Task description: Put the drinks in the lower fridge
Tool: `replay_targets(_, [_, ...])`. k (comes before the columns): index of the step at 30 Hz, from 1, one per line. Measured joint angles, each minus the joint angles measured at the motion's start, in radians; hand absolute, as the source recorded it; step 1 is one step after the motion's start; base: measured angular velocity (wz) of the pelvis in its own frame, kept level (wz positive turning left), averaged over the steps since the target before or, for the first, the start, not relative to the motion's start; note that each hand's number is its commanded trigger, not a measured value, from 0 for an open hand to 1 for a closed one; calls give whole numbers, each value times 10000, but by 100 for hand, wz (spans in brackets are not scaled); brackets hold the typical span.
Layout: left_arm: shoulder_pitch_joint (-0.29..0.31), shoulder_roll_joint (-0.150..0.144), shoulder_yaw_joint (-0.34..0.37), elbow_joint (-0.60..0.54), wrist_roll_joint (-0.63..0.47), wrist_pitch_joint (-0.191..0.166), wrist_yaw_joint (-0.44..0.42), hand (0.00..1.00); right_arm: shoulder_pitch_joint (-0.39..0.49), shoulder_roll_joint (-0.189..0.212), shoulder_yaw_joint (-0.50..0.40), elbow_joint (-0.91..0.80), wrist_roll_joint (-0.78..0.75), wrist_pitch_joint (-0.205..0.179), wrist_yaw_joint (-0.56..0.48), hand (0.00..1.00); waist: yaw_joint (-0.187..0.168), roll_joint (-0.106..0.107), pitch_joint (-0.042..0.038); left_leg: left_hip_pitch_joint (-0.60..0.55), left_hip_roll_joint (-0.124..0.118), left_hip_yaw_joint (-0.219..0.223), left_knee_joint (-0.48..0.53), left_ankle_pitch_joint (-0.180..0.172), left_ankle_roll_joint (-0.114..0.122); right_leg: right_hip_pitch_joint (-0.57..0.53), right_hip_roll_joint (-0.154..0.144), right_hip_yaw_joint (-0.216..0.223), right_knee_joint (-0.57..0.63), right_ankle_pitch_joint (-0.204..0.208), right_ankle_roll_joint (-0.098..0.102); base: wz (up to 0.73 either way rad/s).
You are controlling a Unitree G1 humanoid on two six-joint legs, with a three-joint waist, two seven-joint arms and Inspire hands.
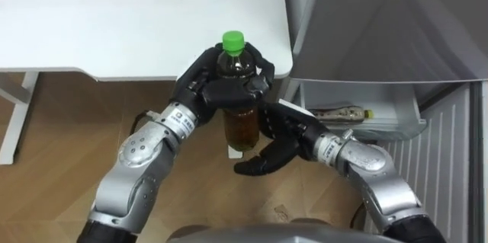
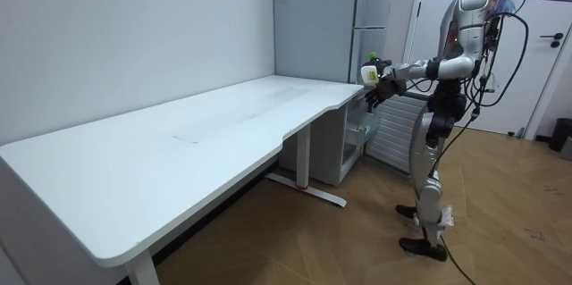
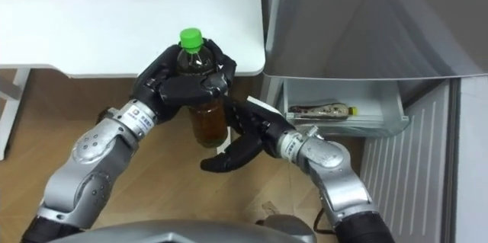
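Left eye view: at frame centre the left hand (image 1: 217,83) is clamped round the shoulder of a clear plastic bottle of amber tea with a green screw cap (image 1: 240,125). It holds the bottle upright, off the edge of the white desk (image 1: 114,14) that fills the upper left. The high grip leaves the bottle's lower body bare, probably so it can be passed across. The right hand (image 1: 278,140) waits just below and to the right of that bare part, fingers spread and empty, close to the bottle; whether it touches is unclear. At the right edge, under the grey fridge door (image 1: 381,22), the white lower drawer (image 1: 396,117) stands open, with another bottle lying on its side (image 1: 335,111) inside. The held bottle is near that drawer but outside it.
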Motion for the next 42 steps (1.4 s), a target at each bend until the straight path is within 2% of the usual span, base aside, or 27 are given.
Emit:
replay_targets(3, [0, 82, -4, 9, 73, -108, 5, 100, -3, -18, 29, -21, 20, -91, 75, 0, 24, -177, 12, -47, 13, -20, 251, -59, -53, -175, -13, 51, 378, -154, -66, -5])
replay_targets(6, [1, 113, 3, 9, 541, -371, -10, 100, -7, -153, 20, -22, -12, -170, 81, 0, 18, -192, 13, -84, 109, -56, 408, -192, -103, -210, 44, 162, 362, -169, -110, -4])
replay_targets(9, [1, 105, -40, 9, 906, -523, -195, 100, -15, -354, -174, -37, -17, -181, 169, 0, 2, -178, 16, -120, 93, -59, 376, -196, -109, -330, 117, 251, 508, -167, -115, -3])
replay_targets(16, [-2, 291, -406, 14, 1116, -639, -401, 100, -13, -395, -108, -138, 168, -188, 423, 0, -258, 18, 1, -324, 81, -102, 397, -192, -106, -399, -3, 84, 475, -142, -139, 2])
replay_targets(22, [-3, 340, -779, 38, 1111, -647, -413, 100, -152, -368, 105, -125, 1617, -176, 260, 0, -275, 42, 1, -323, 73, -103, 375, -188, -104, -372, -15, 88, 424, -148, -124, 0])
replay_targets(32, [-183, 304, -808, 35, 997, -721, -360, 100, -163, -345, 258, -22, 2858, -171, 49, 0, -259, 122, 7, -290, 82, -43, 265, -187, -103, -327, 11, 24, 275, -142, -112, 0])
replay_targets(37, [-190, 342, -860, 36, 1001, -758, -367, 100, -166, -351, 461, 286, 3846, -171, 9, 0, -256, 294, 9, -117, 96, -36, 157, -187, -102, -41, 127, 60, -80, -17, -71, 0])
replay_targets(38, [-190, 342, -869, 35, 1005, -758, -370, 100, -166, -361, 513, 326, 4009, -171, -38, 9, -252, 308, -1, -83, 96, -28, 123, -187, -102, -24, 134, 76, -86, -17, -69, 0])
replay_targets(39, [-190, 342, -876, 35, 1005, -758, -376, 100, -167, -374, 582, 342, 4178, -171, -122, 31, -241, 318, -2, 0, 94, -16, 29, -180, -92, 15, 146, 93, -115, -18, -66, 0])
replay_targets(40, [-189, 348, -874, 36, 1005, -755, -377, 100, -168, -403, 622, 380, 4371, -171, -205, 69, -234, 320, -4, 40, 95, -16, -4, -177, -90, 78, 155, 92, -198, -6, -52, 0])
replay_targets(41, [-189, 353, -882, 37, 1005, -754, -376, 100, -170, -403, 635, 425, 4460, -172, -231, 100, -238, 320, -4, 49, 96, -16, -3, -176, -89, 106, 158, 88, -229, 3, -46, 0])
replay_targets(42, [-189, 354, -906, 36, 1006, -747, -375, 100, -174, -373, 644, 583, 4730, -179, -269, 100, -248, 314, -7, 47, 94, -16, -3, -176, -89, 106, 156, 87, -228, 5, -42, 0])
